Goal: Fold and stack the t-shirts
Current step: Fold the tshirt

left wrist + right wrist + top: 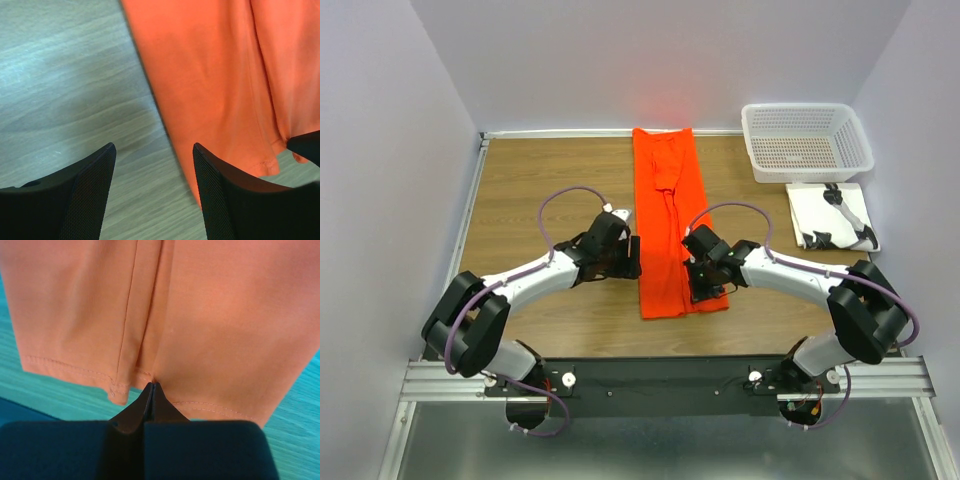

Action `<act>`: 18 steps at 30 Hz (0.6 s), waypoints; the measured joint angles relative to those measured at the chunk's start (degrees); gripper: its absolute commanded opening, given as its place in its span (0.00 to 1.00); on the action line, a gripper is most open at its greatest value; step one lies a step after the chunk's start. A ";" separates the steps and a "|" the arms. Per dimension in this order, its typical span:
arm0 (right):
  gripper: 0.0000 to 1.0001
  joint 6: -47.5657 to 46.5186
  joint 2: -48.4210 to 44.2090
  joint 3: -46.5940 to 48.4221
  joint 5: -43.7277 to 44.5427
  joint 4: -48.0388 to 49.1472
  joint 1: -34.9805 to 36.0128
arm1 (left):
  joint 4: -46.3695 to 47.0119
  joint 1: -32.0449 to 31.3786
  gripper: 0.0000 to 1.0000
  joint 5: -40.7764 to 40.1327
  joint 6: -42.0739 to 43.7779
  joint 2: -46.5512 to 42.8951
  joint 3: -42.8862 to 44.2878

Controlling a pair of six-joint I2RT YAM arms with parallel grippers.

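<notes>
Closest to the right wrist camera, the right gripper [152, 386] was clenched, its two fingers pressed flat together with their tips on the stitched bottom hem of the t-shirt [210, 320]. It seemed to have nipped the cloth there, though the pinch itself was hidden under the fingers. Across the garment, the left gripper [153, 147] stood released and held nothing, one finger over bare table [60, 75] and the other just over the shirt's left edge. From above, the t-shirt [662, 250] lay in the middle of the table [540, 180] between the two grippers, the right gripper [706, 290] at its near right corner and the left gripper [632, 258] beside its left edge. By the look of it the lengthwise folding was done: both sides were turned in, making one narrow strip. Its long axis ran from the near edge toward the far wall, leaning slightly so the near end sat further right. The hem pointed at the arms and the neck end away from them. What was left, I judged, was the crosswise fold, hem toward neck, and then the stacking; folded white-and-black clothing lay at the right. A white basket [807, 107] and the folded clothing [810, 205] sat close together at the far right.
</notes>
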 measured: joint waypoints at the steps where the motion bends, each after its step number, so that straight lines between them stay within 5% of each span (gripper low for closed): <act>1: 0.08 -0.02 0.02 -0.02 -0.74 0.00 0.00 | -0.24 -0.33 0.71 0.11 0.00 0.13 0.00; 9: 0.41 1.09 -0.09 -0.11 -3.37 0.02 0.02 | -1.51 -1.90 0.71 0.83 -0.07 0.37 0.00; 18: 0.48 4.63 -7.43 -0.48 5.60 -6.14 -4.90 | -5.14 -3.74 0.71 0.90 -2.01 0.00 0.00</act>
